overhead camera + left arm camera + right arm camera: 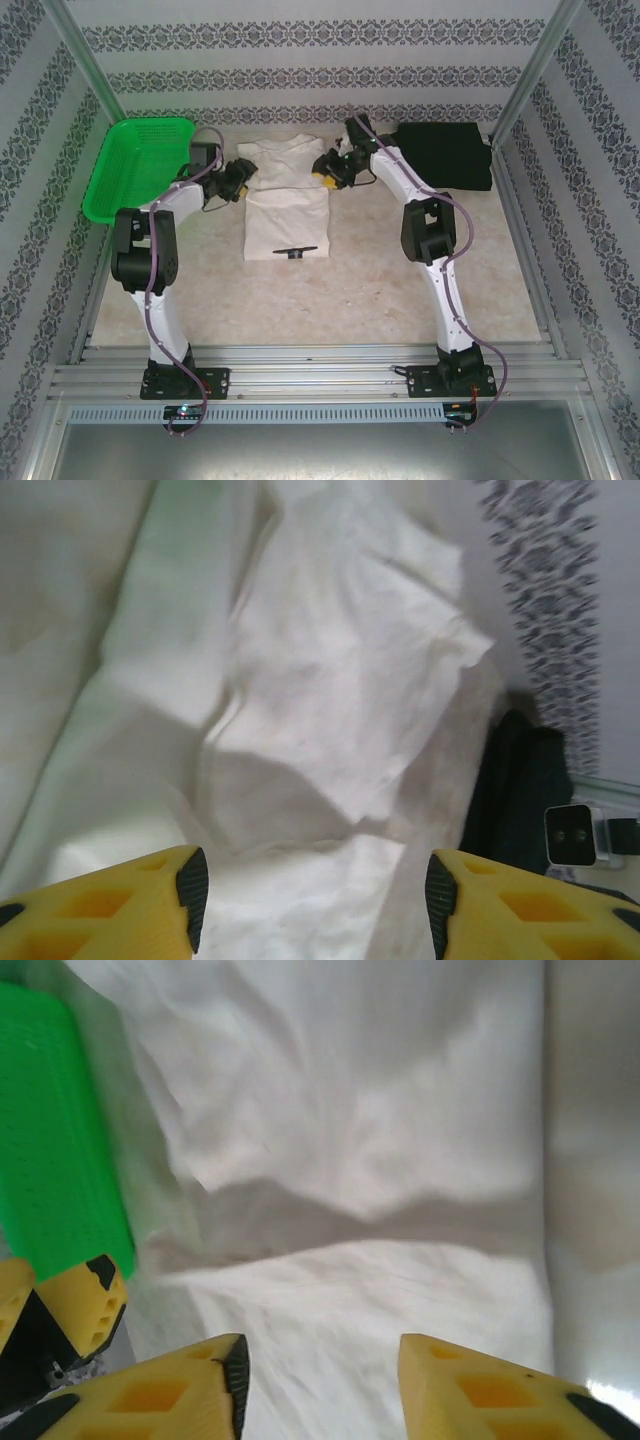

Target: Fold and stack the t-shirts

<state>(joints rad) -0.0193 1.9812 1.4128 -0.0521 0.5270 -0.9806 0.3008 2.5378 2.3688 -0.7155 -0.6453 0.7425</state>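
On the table point(370, 290), right in the middle, lies the white shirt point(287, 205); its neck end is far from the arms and its folded edge is near them; a small black mark point(294, 251) sits on the shirt by that near edge.

Just left of the white shirt, by its far half, is the left gripper point(238, 180); just right of the shirt, across from it, is the right gripper point(328, 170); from above I cannot tell if they touch the cloth.

From the left wrist, the yellow fingers point(110, 905) stand apart with nothing pinched between them; white cloth lies under them, soft and wrinkled, with a sleeve sticking out; past the shirt's edge a bit of dark cloth shows.

From the right wrist, that gripper's yellow fingers point(170, 1390) stand apart too, and no cloth is caught in them; the white shirt is partly folded below, with a shadowy fold running across it.

Far to the right of the white shirt, well apart from it, the black shirt point(445, 152) lies flat and dark by the back corner.

Far to the left of the white shirt, past the left gripper, is the green basket point(140, 165), close to the side wall; no shirt lies on top of the other one.
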